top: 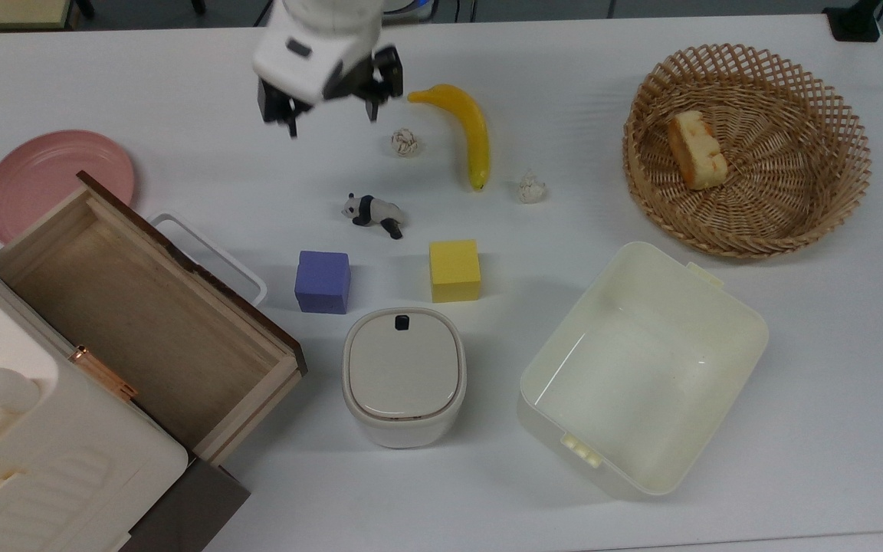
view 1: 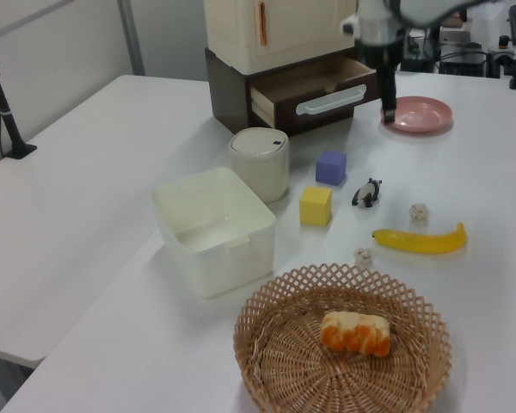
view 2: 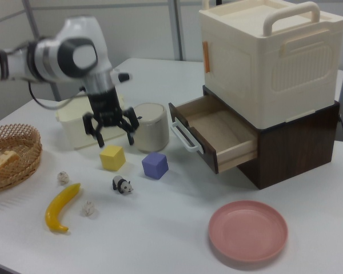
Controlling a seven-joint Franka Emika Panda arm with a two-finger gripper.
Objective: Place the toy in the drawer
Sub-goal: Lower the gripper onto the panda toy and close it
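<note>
The toy, a small black-and-white panda [top: 372, 212] [view 1: 367, 192] [view 2: 122, 184], stands on the white table between the crumpled balls and the two cubes. My gripper [top: 333, 123] [view 1: 388, 114] [view 2: 114, 140] hangs open above the table, nothing between its fingers. In the top view it sits up and to the left of the panda, well apart from it. The drawer [top: 127, 314] [view 1: 318, 82] [view 2: 217, 128] is pulled out of the dark brown cabinet. It shows a bare light-wood inside, a dark front panel and a white loop handle [top: 211, 253].
A purple cube [top: 323, 281] and a yellow cube [top: 454, 270] lie just below the panda in the top view. A lidded canister [top: 403, 376], cream tub [top: 641, 368], banana [top: 464, 130], two paper balls [top: 405, 142], wicker basket [top: 748, 146] and pink plate [top: 54, 180] surround them.
</note>
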